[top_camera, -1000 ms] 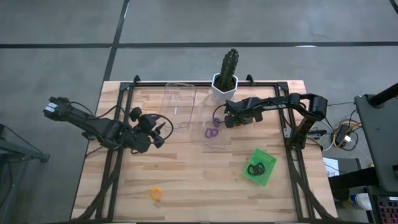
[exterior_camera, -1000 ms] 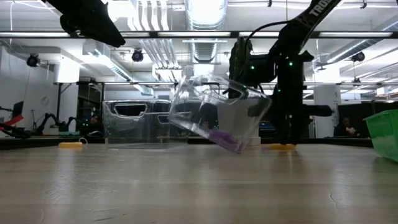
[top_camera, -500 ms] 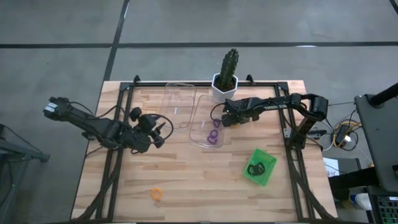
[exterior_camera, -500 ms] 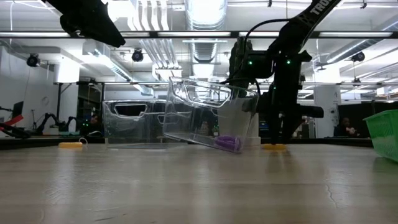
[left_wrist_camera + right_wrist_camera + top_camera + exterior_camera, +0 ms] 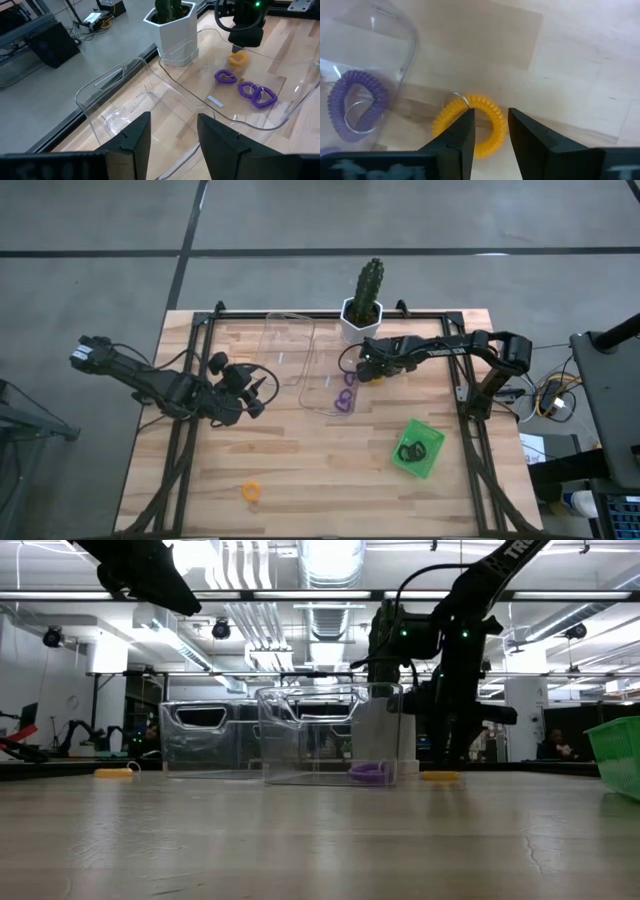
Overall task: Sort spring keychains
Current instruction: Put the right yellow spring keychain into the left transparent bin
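My right gripper [image 5: 368, 370] is open and points down over an orange keychain [image 5: 470, 125], which lies on the table just outside the right wall of a clear tray [image 5: 318, 370]. Several purple keychains [image 5: 343, 398] lie in that tray, which sits flat. Black keychains [image 5: 410, 450] lie in the green tray [image 5: 432, 462]. Another orange keychain [image 5: 250, 492] lies near the table's near edge. My left gripper [image 5: 264, 392] is open and hovers left of the trays, touching nothing. My right gripper comes at the orange keychain's ring [image 5: 492, 117] from above, pointing down. One finger [image 5: 452, 142] stands over the ring and the other [image 5: 535, 145] beside it. Whether they touch it I cannot tell. The keychain lies flat on the table.
A second clear tray [image 5: 290, 340] stands close against the left side of the first. A cactus in a white pot [image 5: 361, 320] stands at the far edge, just behind my right gripper. Open wood lies between the trays and the near edge.
The clear tray with the purple keychains was tipped up on its right edge. It has come down flat and shifted a little left, against the other tray. The purple keychains stayed inside. My right gripper stayed about where it was.
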